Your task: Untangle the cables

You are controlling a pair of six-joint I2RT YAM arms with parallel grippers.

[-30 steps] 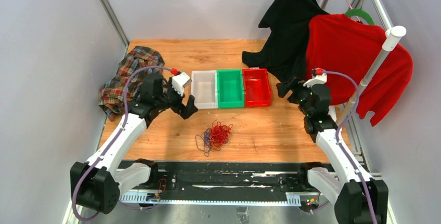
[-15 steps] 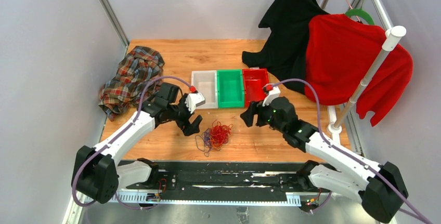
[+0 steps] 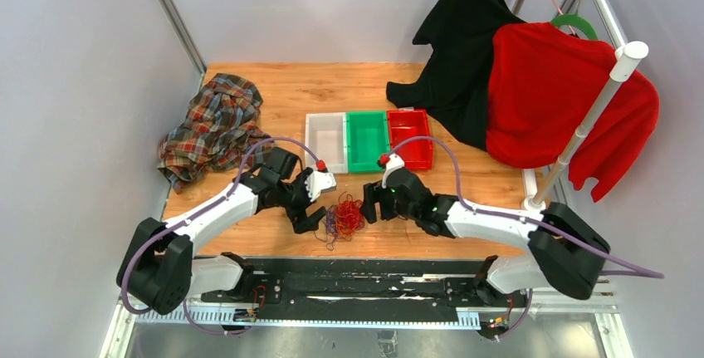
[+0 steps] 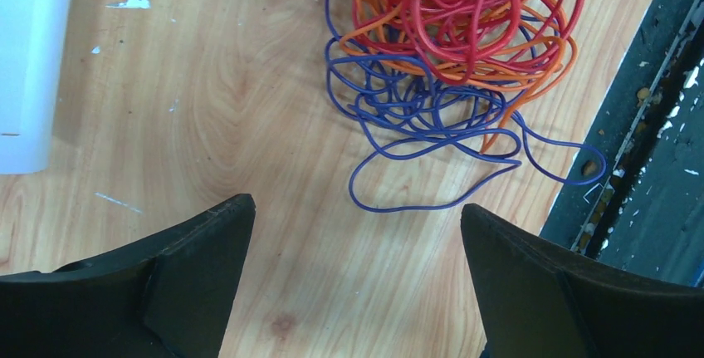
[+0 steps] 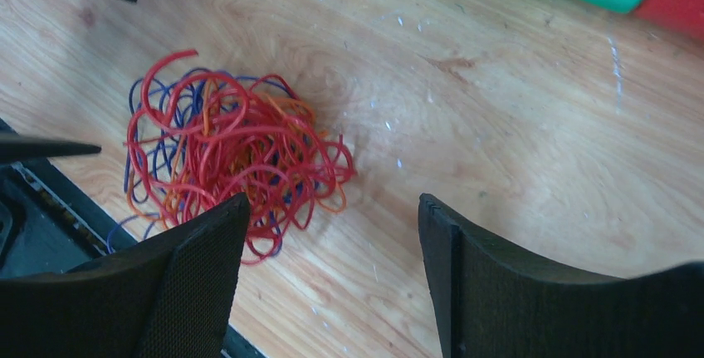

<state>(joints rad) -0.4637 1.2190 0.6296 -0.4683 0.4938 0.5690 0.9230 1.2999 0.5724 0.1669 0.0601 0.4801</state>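
In the last second both arms had been brought in across the table, so the left gripper and right gripper, both wide open and empty, were placed flanking the cables, heaped tangled by its near edge, separation judged not yet begun.
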